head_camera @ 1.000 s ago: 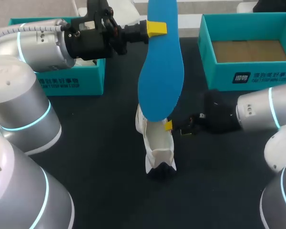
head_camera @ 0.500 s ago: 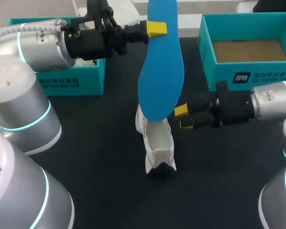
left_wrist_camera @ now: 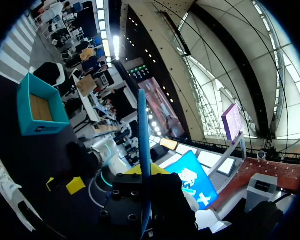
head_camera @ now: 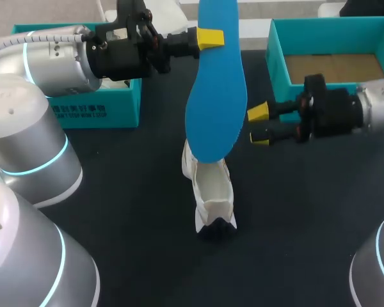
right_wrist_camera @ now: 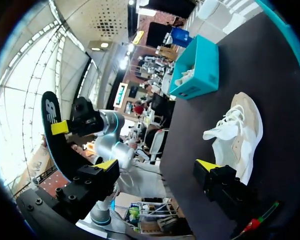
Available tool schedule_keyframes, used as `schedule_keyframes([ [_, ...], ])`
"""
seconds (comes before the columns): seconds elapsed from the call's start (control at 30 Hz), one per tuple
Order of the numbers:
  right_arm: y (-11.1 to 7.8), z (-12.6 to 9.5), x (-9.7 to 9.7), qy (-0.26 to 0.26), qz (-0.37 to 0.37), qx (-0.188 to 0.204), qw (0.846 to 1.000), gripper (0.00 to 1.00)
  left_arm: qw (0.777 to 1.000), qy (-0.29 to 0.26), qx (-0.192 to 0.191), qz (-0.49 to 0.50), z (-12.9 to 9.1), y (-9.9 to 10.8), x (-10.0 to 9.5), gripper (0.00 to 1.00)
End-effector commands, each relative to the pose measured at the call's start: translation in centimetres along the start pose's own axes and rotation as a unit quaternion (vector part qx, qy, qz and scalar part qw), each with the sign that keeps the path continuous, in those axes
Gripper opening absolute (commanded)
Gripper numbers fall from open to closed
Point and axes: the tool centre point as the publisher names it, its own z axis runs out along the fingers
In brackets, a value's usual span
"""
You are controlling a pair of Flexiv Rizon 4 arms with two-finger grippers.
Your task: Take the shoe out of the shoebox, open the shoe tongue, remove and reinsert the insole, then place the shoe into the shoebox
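The white shoe (head_camera: pixel 212 192) lies mid-table. Just beyond it, the right gripper (head_camera: pixel 258 123) hovers, jaws wide and empty. I think it should steady the shoe. The left gripper (head_camera: pixel 208 38) pinches the blue insole (head_camera: pixel 216 96) upright — better to lower it slowly, wide end first. The shoebox (head_camera: pixel 278 64) stands behind.

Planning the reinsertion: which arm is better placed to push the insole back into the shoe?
Left, probably: the left gripper grips the insole, hanging over the white shoe. The right gripper is open, empty.
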Motion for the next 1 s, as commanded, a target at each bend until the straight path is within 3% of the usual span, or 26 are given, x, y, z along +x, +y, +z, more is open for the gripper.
schedule_keyframes([
  [0.03,-0.3,-0.9,1.5,-0.015,0.012,0.003,1.000,1.00,1.000,0.000,0.000,0.000,0.0,0.1,0.0,0.00],
  [0.77,-0.5,-1.3,2.6,0.001,0.021,0.003,1.000,1.00,1.000,0.000,0.000,0.000,0.0,0.1,0.0,0.00],
  [1.0,-0.5,-1.3,2.6,0.001,0.021,0.003,1.000,1.00,0.990,0.058,-0.032,0.123,-2.3,0.6,0.4,0.00],
])
